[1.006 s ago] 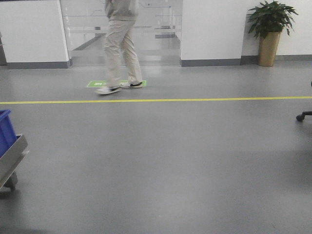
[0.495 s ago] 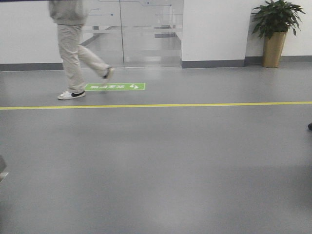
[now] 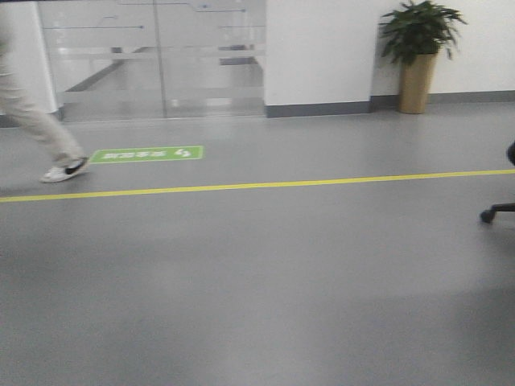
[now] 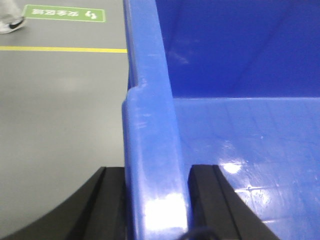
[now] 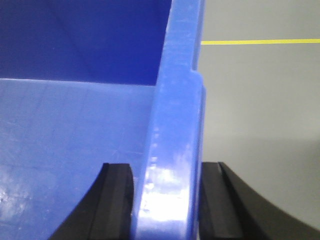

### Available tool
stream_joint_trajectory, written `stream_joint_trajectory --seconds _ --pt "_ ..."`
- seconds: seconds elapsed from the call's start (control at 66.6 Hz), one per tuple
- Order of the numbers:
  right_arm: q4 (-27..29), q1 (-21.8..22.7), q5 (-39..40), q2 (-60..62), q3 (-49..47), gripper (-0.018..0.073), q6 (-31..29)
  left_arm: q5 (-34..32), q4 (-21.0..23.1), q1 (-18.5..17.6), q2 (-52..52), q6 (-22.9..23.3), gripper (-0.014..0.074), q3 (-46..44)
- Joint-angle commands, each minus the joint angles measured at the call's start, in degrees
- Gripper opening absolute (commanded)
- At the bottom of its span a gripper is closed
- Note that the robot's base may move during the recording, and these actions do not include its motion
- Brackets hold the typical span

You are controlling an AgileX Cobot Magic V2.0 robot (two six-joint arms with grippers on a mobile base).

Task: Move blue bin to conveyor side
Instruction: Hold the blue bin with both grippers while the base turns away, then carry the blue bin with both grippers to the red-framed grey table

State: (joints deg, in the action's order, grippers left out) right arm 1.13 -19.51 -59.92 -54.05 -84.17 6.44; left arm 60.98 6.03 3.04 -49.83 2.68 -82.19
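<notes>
The glossy blue bin (image 4: pixel 240 100) fills both wrist views, its inside empty. My left gripper (image 4: pixel 156 200) is shut on the thick left rim of the blue bin, one black finger (image 4: pixel 107 200) outside the wall and one inside. My right gripper (image 5: pixel 167 200) is shut on the opposite rim of the blue bin (image 5: pixel 75 125), black fingers (image 5: pixel 220 200) on both sides of it. Grey floor shows below and beside the bin in both wrist views. Neither the bin nor the grippers appear in the front view. The conveyor is out of view.
A yellow floor line (image 3: pixel 257 185) crosses the grey floor ahead. Past it lie a green floor sign (image 3: pixel 146 153), glass doors (image 3: pixel 153 56) and a potted plant (image 3: pixel 418 56). A walking person's leg (image 3: pixel 36 121) is at far left. A chair caster (image 3: pixel 488 215) sits at right.
The front view has swung: the rack with a blue bin at left dropped out of sight, the person walked leftward to the frame edge, and a chair caster is in view at right.
</notes>
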Motion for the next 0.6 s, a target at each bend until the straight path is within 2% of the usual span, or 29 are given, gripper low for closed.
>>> stream_joint_trajectory --seconds 0.0,0.585 --pt "-7.5 0.6 5.6 1.0 -0.9 -0.0079 -1.4 -7.6 -5.3 0.3 0.9 -1.0 -0.0013 -1.1" --pt "-7.5 0.6 5.6 1.0 -0.9 -0.0079 -1.4 -7.6 -5.3 0.3 1.0 -1.0 -0.0013 -1.1"
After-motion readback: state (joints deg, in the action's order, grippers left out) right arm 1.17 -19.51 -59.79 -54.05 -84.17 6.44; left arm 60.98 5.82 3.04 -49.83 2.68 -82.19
